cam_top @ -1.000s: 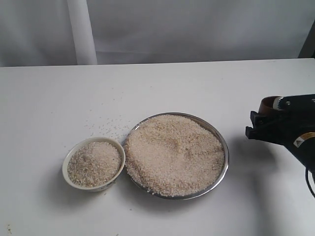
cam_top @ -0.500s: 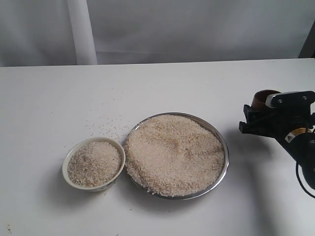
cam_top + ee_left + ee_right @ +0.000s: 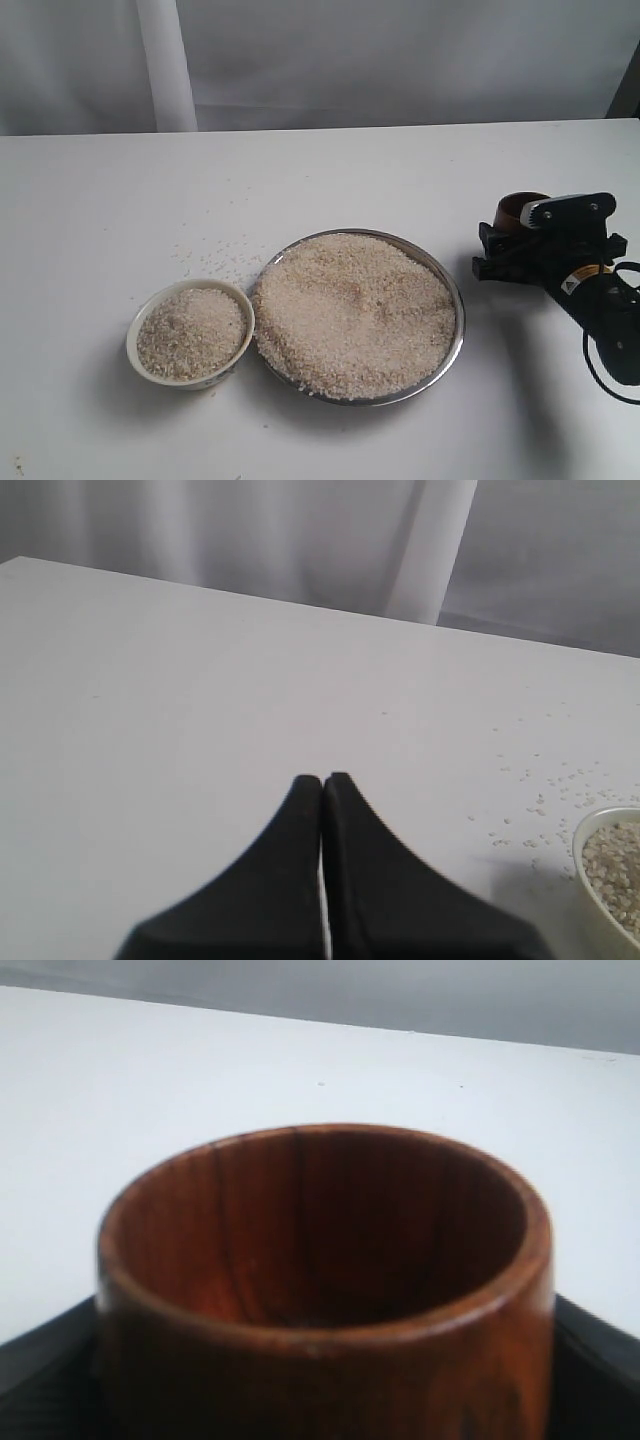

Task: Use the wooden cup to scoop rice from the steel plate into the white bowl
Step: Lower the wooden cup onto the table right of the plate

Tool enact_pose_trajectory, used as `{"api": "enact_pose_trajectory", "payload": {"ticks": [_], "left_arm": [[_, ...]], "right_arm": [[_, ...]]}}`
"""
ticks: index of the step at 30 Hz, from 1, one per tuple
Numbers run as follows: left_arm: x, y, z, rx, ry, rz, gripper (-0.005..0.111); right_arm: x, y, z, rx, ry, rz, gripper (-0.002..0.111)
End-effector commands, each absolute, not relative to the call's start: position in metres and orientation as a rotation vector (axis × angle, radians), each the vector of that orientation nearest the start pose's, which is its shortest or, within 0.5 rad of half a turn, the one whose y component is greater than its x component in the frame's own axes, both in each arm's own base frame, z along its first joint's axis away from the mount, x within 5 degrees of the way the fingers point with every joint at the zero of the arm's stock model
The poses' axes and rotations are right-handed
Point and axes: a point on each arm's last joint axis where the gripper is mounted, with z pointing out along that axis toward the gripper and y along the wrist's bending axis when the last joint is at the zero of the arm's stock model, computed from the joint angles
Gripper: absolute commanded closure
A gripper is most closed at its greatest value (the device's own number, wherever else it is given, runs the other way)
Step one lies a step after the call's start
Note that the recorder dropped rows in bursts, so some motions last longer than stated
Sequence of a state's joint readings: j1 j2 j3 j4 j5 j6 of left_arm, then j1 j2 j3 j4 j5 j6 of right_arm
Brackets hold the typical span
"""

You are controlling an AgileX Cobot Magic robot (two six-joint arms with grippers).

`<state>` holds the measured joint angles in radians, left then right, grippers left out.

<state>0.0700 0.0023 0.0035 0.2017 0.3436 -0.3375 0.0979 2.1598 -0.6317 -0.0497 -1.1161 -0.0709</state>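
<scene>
The steel plate (image 3: pixel 456 300) sits mid-table, heaped with rice (image 3: pixel 350 310). Touching its left side is the white bowl (image 3: pixel 133 332), filled with rice (image 3: pixel 190 332); its rim (image 3: pixel 578 852) also shows at the edge of the left wrist view. My right gripper (image 3: pixel 508 240) hovers just right of the plate, shut on the wooden cup (image 3: pixel 518 209). In the right wrist view the cup (image 3: pixel 320 1260) stands mouth up between the black fingers (image 3: pixel 40 1360), and no rice shows in its dark inside. My left gripper (image 3: pixel 322 780) is shut on nothing over bare table, out of the exterior view.
Loose grains (image 3: pixel 215 255) lie scattered on the white table behind the bowl, and show in the left wrist view (image 3: pixel 540 800) too. A white curtain (image 3: pixel 165 60) hangs behind the table's far edge. The right arm's cable (image 3: pixel 610 360) loops near the right edge.
My right gripper has carried the wooden cup leftward and lower, closer to the plate's right rim. The plate, bowl and rice have not moved.
</scene>
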Motion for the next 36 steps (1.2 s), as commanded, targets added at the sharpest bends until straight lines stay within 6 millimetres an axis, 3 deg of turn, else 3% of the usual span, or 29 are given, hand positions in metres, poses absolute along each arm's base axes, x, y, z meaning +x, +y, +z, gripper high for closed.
{"api": "enact_pose_trajectory", "payload": {"ticks": [1,28,32,36], "left_arm": [[0.053,0.0096,0.1833,-0.248,1.797,-0.001,0.107],[0.053,0.0096,0.1833,-0.248,1.797,-0.001,0.107],[0.053,0.0096,0.1833,-0.248,1.797,-0.001,0.107],[0.053,0.0096,0.1833,-0.248,1.797,-0.001,0.107]], "right_arm": [[0.3295,0.0349,0.0637,-0.218,1.86,0.043,0.108],[0.3271,0.0332,0.0564,-0.209,1.947,0.034,0.107],[0.3269,0.0331,0.056,-0.209,1.952,0.034,0.088],[0.327,0.0322,0.056,-0.197,1.954,0.027,0.057]]}}
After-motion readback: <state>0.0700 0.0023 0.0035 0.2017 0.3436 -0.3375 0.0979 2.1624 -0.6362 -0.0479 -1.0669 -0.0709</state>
